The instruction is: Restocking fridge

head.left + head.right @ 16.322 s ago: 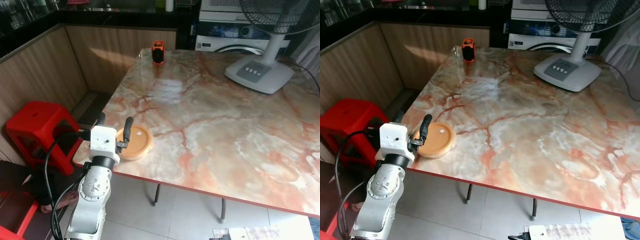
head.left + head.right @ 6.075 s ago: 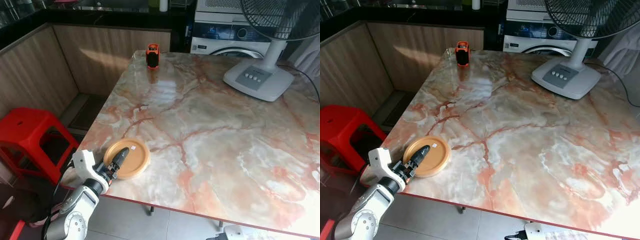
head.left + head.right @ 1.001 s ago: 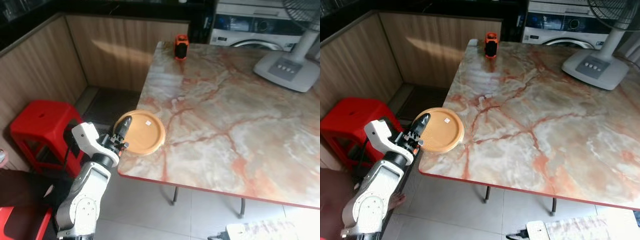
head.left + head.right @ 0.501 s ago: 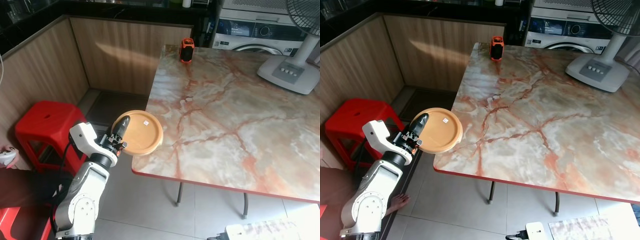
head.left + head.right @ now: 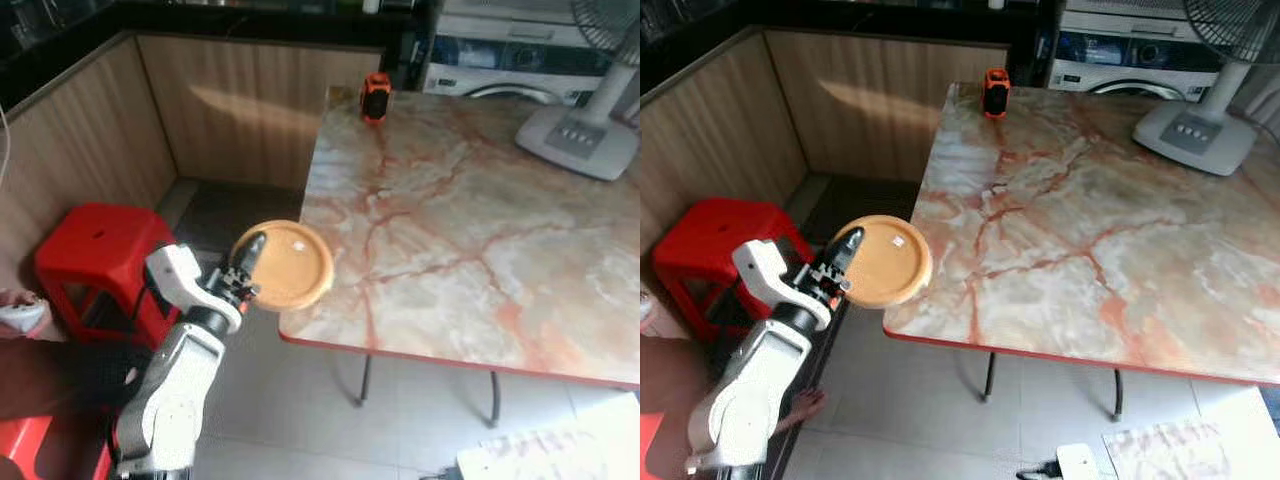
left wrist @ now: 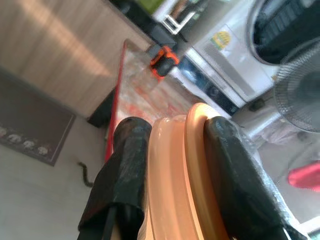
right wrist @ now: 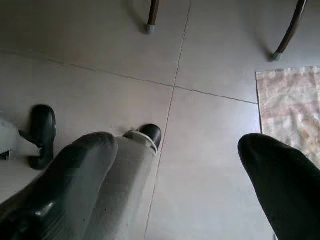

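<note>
Carrying the orange-lidded container off toward the fridge.
Head views: left gripper [image 5: 247, 272] is gripping the orange-lidded container [image 5: 292, 264] beside the marble table [image 5: 1120, 240]. Left wrist: fingers [image 6: 122, 165] are clamping its rim. Right wrist: right gripper [image 7: 175, 165] is hanging spread above floor. Next, likely turning fridgeward, keeping it level.

Fan [image 5: 1215, 70] head beyond picture's edge

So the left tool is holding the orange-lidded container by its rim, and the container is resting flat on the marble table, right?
Not quite. The left tool does grip the orange-lidded container by its rim, but the left eye view shows the container held in the air beside the marble table, off its edge.
</note>
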Motion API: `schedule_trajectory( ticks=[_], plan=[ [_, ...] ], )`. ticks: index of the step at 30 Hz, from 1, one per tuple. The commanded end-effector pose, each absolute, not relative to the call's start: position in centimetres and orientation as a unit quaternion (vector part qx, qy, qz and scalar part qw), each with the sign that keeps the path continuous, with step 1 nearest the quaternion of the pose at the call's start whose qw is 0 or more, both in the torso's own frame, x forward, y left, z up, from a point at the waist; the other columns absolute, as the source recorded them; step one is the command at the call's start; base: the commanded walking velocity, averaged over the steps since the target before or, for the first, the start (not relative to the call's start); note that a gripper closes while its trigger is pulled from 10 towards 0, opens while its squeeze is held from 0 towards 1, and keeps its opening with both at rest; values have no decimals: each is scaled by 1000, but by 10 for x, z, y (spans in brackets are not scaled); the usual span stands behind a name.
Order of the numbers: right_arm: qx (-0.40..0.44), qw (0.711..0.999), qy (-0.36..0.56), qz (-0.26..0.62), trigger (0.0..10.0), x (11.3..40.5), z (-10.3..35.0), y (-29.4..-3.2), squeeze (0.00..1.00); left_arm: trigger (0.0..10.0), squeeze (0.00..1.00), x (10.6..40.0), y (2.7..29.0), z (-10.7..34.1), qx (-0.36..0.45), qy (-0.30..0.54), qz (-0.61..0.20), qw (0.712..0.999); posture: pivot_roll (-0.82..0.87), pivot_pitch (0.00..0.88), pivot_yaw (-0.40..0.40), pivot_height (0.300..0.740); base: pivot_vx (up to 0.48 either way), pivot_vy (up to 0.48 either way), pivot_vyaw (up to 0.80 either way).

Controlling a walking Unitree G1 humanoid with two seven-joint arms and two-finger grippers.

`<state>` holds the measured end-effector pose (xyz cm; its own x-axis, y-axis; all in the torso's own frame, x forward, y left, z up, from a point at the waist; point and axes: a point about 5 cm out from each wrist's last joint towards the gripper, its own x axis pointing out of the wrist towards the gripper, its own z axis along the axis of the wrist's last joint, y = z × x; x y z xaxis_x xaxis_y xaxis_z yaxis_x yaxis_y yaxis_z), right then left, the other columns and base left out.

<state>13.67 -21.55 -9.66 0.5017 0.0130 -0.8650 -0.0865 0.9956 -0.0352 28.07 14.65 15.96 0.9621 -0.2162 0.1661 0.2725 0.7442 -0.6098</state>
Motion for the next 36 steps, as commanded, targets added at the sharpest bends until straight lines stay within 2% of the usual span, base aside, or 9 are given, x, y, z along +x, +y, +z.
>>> schedule_trajectory(
  ticks=[1, 6, 12, 31, 36],
  plan=[
    [-32, 863, 503, 30, 10000, 133, -98, -213, 0, 10000, 0, 280, 148, 161, -332, -46, -128, 933, 19, 50, -9, 740, 0, 277, 0],
    [-32, 863, 503, 28, 10000, 134, -98, -213, 0, 10000, 0, 280, 148, 161, -332, -46, -126, 934, 21, 50, -9, 740, 0, 260, 0],
    [-32, 862, 505, 28, 10000, 133, -98, -213, 0, 10000, 0, 279, 150, 159, -316, -44, -121, 940, 21, 50, -9, 740, 0, 0, 0],
    [-39, 857, 513, 36, 10000, 132, -99, -213, 0, 10000, 0, 278, 144, 164, -293, -47, -144, 944, 24, 51, -10, 740, 0, 0, -800],
    [-39, 856, 513, 37, 10000, 132, -99, -213, 0, 10000, 0, 279, 142, 165, -271, -49, -147, 950, 24, 49, -8, 740, 0, -383, -800]
  ],
)
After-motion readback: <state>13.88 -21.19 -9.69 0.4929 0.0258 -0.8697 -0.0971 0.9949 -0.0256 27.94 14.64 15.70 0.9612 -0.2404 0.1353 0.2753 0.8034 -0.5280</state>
